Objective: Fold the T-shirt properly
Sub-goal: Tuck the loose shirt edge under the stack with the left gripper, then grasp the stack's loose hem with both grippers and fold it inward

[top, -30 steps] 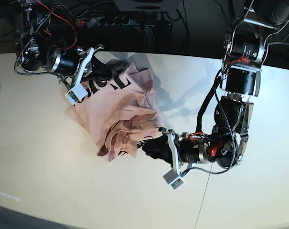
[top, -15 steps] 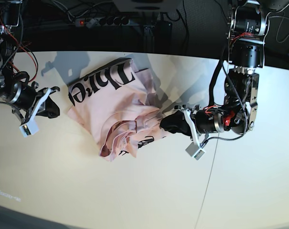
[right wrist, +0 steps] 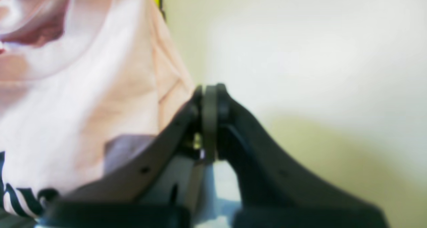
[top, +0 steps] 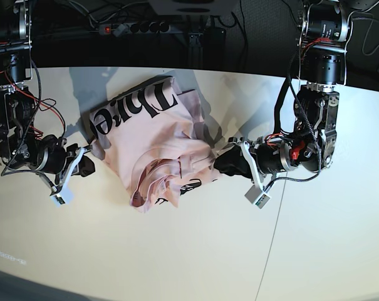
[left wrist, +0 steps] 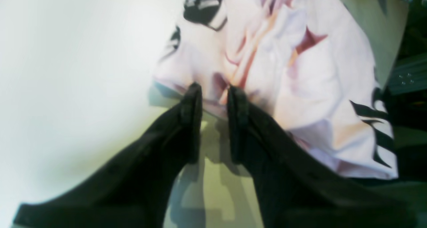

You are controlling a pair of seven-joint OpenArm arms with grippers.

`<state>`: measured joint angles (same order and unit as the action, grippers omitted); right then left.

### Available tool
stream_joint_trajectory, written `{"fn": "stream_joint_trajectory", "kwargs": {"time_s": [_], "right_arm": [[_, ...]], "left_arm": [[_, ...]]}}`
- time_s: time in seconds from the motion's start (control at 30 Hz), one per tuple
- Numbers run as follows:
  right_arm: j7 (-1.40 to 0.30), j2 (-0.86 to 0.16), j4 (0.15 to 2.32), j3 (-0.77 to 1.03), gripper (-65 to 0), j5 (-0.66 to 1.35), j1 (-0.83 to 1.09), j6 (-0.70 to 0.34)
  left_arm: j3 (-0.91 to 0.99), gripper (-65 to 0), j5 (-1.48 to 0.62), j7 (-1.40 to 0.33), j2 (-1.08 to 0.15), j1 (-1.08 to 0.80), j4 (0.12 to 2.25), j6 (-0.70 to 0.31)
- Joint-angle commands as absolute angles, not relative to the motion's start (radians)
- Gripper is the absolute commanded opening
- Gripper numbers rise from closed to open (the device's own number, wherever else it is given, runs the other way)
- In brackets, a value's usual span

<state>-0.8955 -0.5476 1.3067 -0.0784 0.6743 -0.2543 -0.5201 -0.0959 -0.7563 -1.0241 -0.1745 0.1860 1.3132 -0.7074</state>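
In the base view, I see the pale pink cotton T-shirt with black lettering (top: 145, 138) lying bunched on the white table (top: 327, 251), between my two dark metal grippers. My right gripper (top: 88, 166) is near its one edge, my left gripper (top: 223, 164) at the opposite edge. In the left wrist view, the fingers of my left gripper are spread apart, with the shirt's edge just beyond the tips. In the right wrist view, my right gripper's fingers are pressed together, beside the pink fabric.
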Motion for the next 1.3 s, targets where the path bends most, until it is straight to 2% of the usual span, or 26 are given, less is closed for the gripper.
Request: {"fn": "stream_joint_trajectory", "kwargs": {"time_s": [0.0, 0.47, 0.63, 0.83, 1.1, 1.27], "right_arm": [[-0.894, -0.567, 1.318, -0.071, -65.0, 0.684, -0.268, -0.59], [-0.922, -0.567, 1.333, -0.064, -65.0, 0.745, -0.037, -0.59], [-0.925, -0.567, 1.407, -0.064, -65.0, 0.743, 0.068, -0.59], [-0.925, -0.557, 1.519, -0.062, -65.0, 0.734, 0.173, -0.588], [-0.925, -0.484, 1.613, -0.048, -65.0, 0.71, 0.236, -0.588], [-0.924, -0.482, 1.614, -0.017, -65.0, 0.699, 0.236, -0.588]], "left_arm": [[-0.092, -48.7, -0.762, -0.993, -0.178, 0.21, 1.326, -0.698], [-0.092, -48.6, -0.666, -0.893, -0.178, 0.268, 1.152, -0.698], [-0.092, -48.6, -0.669, -0.892, -0.171, 0.318, 1.107, -0.698], [-0.092, -48.6, -0.668, -0.894, -0.1, 0.339, 1.015, -0.698], [-0.092, -48.6, -0.661, -0.895, -0.056, 0.364, 1.001, -0.698], [-0.092, -48.6, -0.661, -0.905, -0.07, 0.411, 1.002, -0.698]]}}
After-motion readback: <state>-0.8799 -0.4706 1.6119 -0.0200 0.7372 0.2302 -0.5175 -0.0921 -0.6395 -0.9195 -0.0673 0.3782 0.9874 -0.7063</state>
